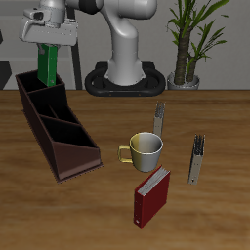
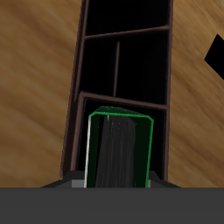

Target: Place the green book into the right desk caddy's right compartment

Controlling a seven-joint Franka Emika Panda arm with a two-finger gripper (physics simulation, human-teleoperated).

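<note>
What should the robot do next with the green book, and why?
Probably lower it straight down. The hand holds the green book upright above the right desk caddy, and the wrist view shows the book over an open end bay, seemingly the right compartment, not yet inside.

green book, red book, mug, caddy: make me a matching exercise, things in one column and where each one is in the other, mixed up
Things:
1. green book
2. dark red book
3. mug
4. right desk caddy

Places or states:
A. standing upright near the table's front edge
B. held upright in the gripper, above the caddy's far end
C. standing on the table, long and open-topped, with inner dividers
D. standing between the caddy and the two small upright grey objects

Pairs: 1-B, 2-A, 3-D, 4-C
</note>
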